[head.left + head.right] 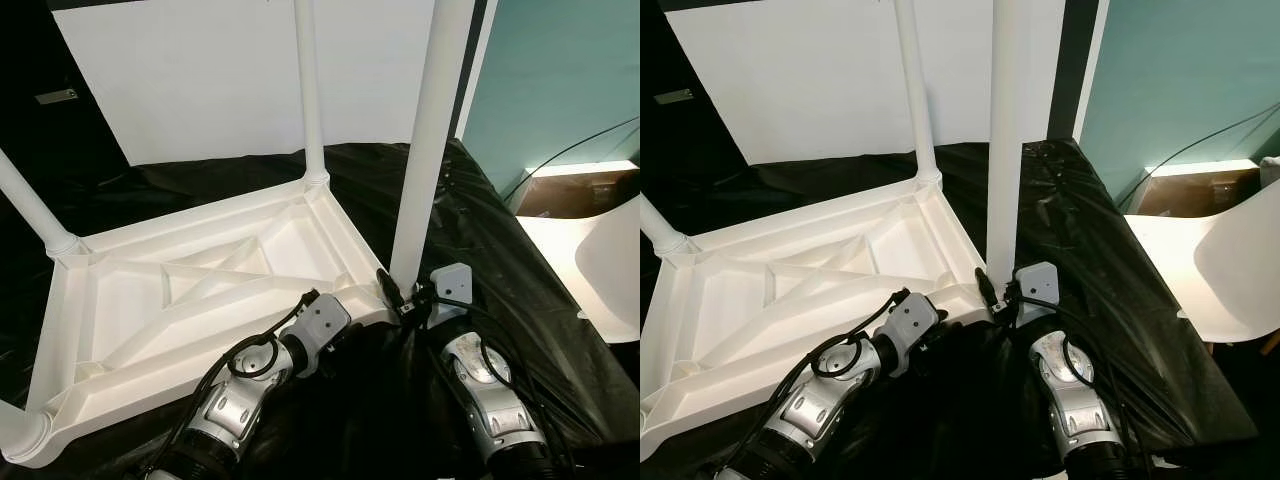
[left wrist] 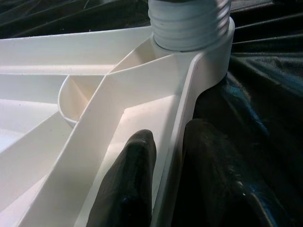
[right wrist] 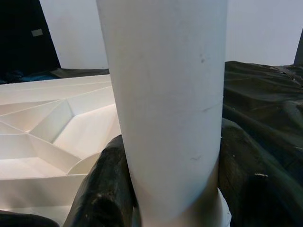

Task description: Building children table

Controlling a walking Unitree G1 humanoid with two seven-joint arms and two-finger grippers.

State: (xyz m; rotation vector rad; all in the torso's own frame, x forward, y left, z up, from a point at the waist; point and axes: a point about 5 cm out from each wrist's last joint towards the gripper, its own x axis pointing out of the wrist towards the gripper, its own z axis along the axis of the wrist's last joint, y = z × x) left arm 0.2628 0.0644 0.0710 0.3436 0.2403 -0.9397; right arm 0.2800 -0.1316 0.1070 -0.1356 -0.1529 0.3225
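Tabletop (image 1: 190, 300) lies upside down on the black sheet (image 1: 480, 250), ribbed underside up, filling the left and middle of the sheet. Cross ribs (image 1: 215, 275) run diagonally inside the rim.

Four legs stand up from the corners:
- near-right leg (image 1: 430, 130), upright, seated in its corner socket (image 2: 208, 52); ridged threads show at its base in the left wrist view.
- far-right leg (image 1: 310, 90), upright at the far corner.
- far-left leg (image 1: 30, 210), leaning out toward the left edge of view.
- near-left leg (image 1: 15, 435), just a stub of it at the bottom left corner.

Left gripper (image 2: 168, 179): at the tabletop's near-right rim, just short of the socket. Fingers (image 2: 135, 184) pinch the rim wall, one inside the tray-like recess, the other outside against the sheet. Left arm (image 1: 240, 395) reaches in from below.

Right gripper (image 3: 173, 184): closed around the near-right leg, low down near its base. One finger (image 3: 102, 189) on each side, both pressed to the white tube. Right arm (image 1: 490, 395) beside the left one, over the sheet's near edge.

White panel (image 1: 220, 70) stands against the wall behind the sheet. Teal wall (image 1: 560, 70) to the right. White chair (image 1: 1220, 265) beyond the sheet's right edge; a cable runs across the wall behind it.
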